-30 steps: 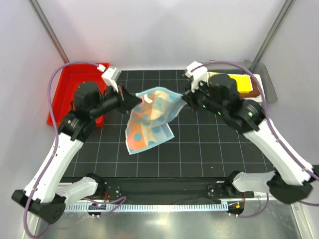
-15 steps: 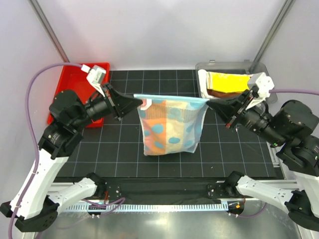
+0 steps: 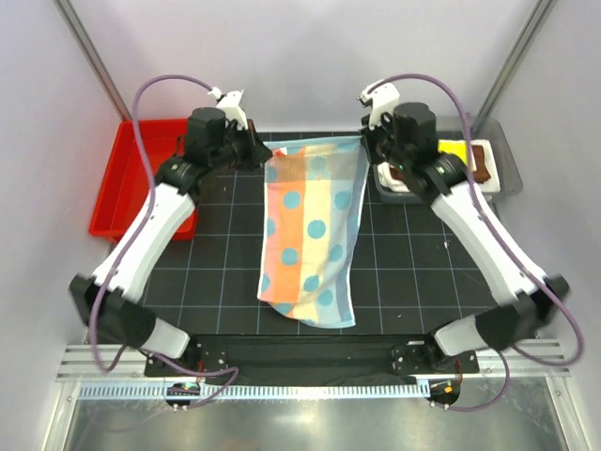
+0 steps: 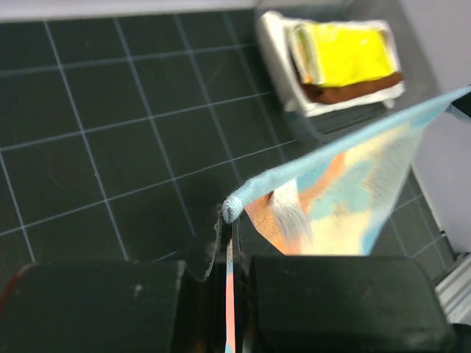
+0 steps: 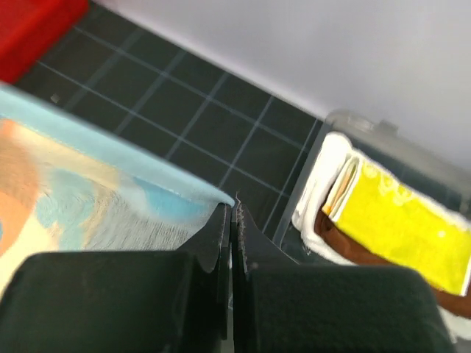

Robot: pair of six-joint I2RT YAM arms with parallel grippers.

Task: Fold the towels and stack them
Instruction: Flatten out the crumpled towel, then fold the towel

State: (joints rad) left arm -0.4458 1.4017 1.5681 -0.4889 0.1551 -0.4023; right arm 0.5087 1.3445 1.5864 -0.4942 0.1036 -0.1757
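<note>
**While pinched at two corners: hanging spread**

As left claw [image 3: 259, 156] and right claw [image 3: 369, 150] each clamp a top corner near 12 o'clock, light blue towel [image 3: 310, 235] hangs toward 6 o'clock over the counter [image 3: 216, 263]. At 2 o'clock, yellow towel [image 3: 456, 150] lies on brown towel [image 4: 353, 90].

spotted towel [image 3: 312, 235] blocks centre, red bin [image 3: 115, 193] left
</note>
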